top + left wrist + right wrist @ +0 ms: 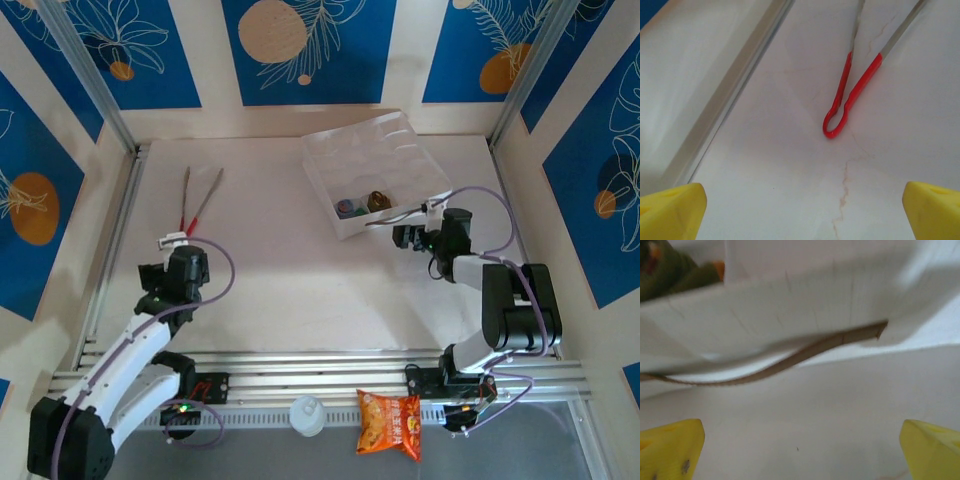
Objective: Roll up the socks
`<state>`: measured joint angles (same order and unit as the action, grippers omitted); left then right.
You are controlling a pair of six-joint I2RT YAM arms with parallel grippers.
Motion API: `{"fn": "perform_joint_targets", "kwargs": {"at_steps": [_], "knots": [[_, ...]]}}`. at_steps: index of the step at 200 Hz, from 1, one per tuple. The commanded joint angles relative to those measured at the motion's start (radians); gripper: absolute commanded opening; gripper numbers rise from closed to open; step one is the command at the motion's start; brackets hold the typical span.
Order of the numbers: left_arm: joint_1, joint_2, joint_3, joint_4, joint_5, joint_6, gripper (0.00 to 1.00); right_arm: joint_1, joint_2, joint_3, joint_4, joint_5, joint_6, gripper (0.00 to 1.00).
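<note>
Two small socks lie in the near corner of a white compartment box: a bluish one and an olive-green one side by side. The olive-green sock with a bit of orange peeks over the box wall in the right wrist view. My right gripper is open just outside the box's near edge, low over the table, holding nothing. Far off at the left, my left gripper is open over bare table.
Red-handled metal tongs lie just ahead of the left gripper. An orange snack packet and a white cap sit beyond the table's near rail. Aluminium frame rails border the table.
</note>
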<state>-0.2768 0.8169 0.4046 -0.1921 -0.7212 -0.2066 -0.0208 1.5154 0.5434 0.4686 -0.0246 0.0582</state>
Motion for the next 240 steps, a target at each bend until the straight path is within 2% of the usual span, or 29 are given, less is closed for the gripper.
{"fn": "perform_joint_targets", "kwargs": {"at_steps": [1,15,25,36,47,105,121,137,144,148,162,175,188,240], "knots": [[0.05,-0.014,-0.132,0.42,0.081,0.068,1.0,-0.009,-0.024,-0.078,0.22,-0.042,0.022,0.99],[0.096,0.034,-0.196,0.607,0.123,0.078,1.0,-0.008,0.036,-0.162,0.458,-0.005,0.053,0.99],[0.123,0.103,-0.196,0.662,0.157,0.08,1.0,0.006,-0.014,-0.143,0.332,0.018,0.025,0.99],[0.145,0.174,-0.191,0.732,0.213,0.108,1.0,0.033,0.02,-0.149,0.405,0.055,0.012,0.99],[0.154,0.246,-0.183,0.812,0.247,0.131,1.0,0.032,-0.003,-0.131,0.331,0.082,0.017,0.99],[0.186,0.655,-0.086,1.159,0.324,0.162,1.0,0.016,0.006,-0.12,0.325,0.064,0.034,0.99],[0.199,0.64,-0.072,1.088,0.409,0.165,1.0,0.015,0.005,-0.12,0.322,0.061,0.035,0.99],[0.185,0.71,-0.163,1.293,0.488,0.212,1.0,0.014,0.005,-0.12,0.321,0.061,0.035,0.99],[0.178,0.804,-0.205,1.525,0.475,0.236,1.0,0.015,0.005,-0.121,0.32,0.06,0.035,0.99],[0.179,0.822,-0.216,1.597,0.478,0.233,1.0,0.015,0.006,-0.12,0.322,0.062,0.035,0.99],[0.193,0.72,-0.173,1.355,0.484,0.196,1.0,0.015,0.005,-0.12,0.321,0.061,0.035,0.99],[0.212,0.764,-0.114,1.325,0.515,0.195,1.0,0.015,0.005,-0.121,0.321,0.062,0.035,0.99],[0.215,0.738,-0.05,1.149,0.551,0.2,1.0,0.015,0.005,-0.122,0.322,0.063,0.034,0.99],[0.213,0.743,-0.065,1.19,0.549,0.206,1.0,0.013,0.007,-0.118,0.318,0.06,0.035,0.99]]}}
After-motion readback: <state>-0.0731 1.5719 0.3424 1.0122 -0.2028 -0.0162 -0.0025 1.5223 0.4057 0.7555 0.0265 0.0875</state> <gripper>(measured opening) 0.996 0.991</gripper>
